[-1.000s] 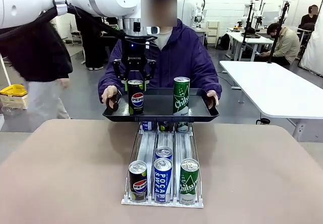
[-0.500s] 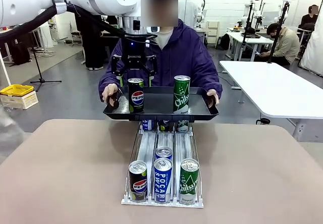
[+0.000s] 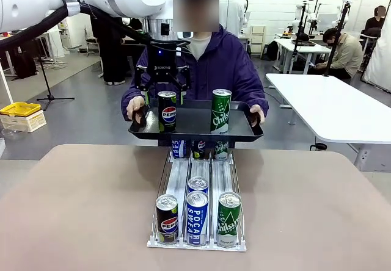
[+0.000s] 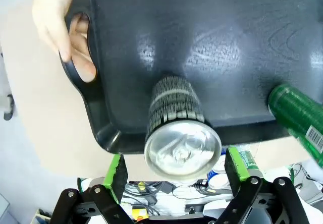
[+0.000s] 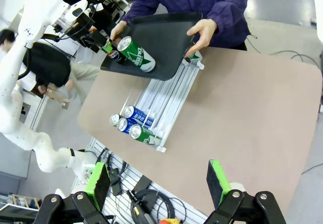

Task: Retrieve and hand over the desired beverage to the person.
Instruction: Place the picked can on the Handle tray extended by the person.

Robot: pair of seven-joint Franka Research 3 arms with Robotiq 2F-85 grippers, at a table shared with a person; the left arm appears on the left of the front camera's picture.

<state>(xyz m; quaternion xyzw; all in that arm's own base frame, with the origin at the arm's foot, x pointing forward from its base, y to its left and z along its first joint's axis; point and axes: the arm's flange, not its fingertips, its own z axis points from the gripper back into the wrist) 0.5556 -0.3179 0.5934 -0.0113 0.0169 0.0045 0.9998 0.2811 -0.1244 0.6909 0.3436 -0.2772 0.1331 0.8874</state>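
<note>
I see the Pepsi can point(image 4: 179, 135) upright on the tray point(image 4: 212, 47) betw. my left gripper point(image 4: 176, 169) pads, jaws spread, not touching. Chilsung can point(image 3: 220, 110) beside it; right gripper point(image 5: 159, 186) spread wide.

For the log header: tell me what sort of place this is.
Most likely a robotics lab or test hall: white worktables stand in rows, other robot arms are mounted at far tables, and a can rack sits on the brown table before a person holding a tray.
</note>
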